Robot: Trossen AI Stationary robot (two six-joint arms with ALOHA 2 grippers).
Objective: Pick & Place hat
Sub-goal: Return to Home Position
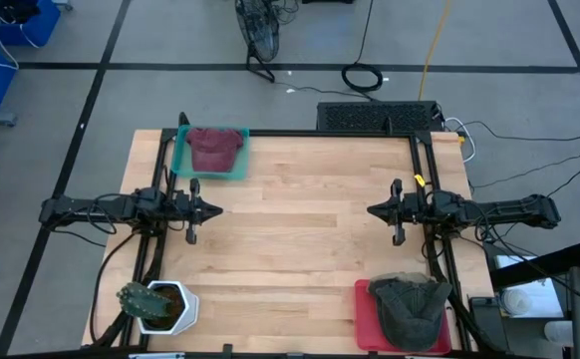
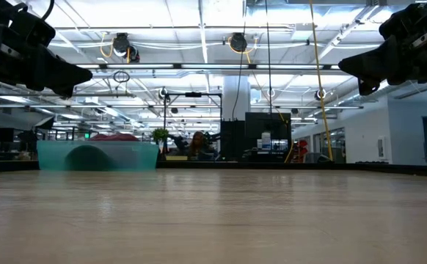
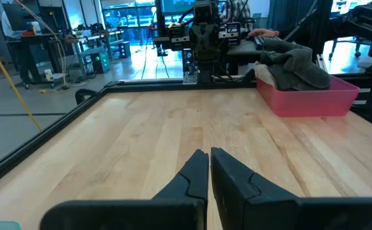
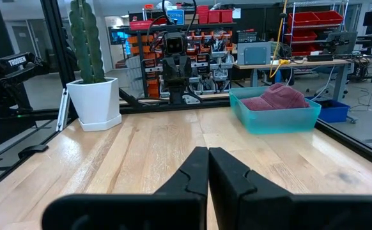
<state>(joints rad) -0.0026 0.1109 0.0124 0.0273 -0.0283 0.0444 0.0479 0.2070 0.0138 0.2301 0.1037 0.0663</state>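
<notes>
Partly hidden in blue bin (image 2: 96, 156), red cap (image 2: 115, 136), left tool (image 3: 208, 154) together, right tool (image 4: 208, 151) together

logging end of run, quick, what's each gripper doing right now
Left gripper: closed, holding nothing.
Right gripper: closed, holding nothing.

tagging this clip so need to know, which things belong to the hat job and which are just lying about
Job: red cap in the blue bin; grey cap in the pink bin; left gripper and right gripper, both shut, holding nothing.
Lying about: potted cactus, on the left arm's side.
</notes>
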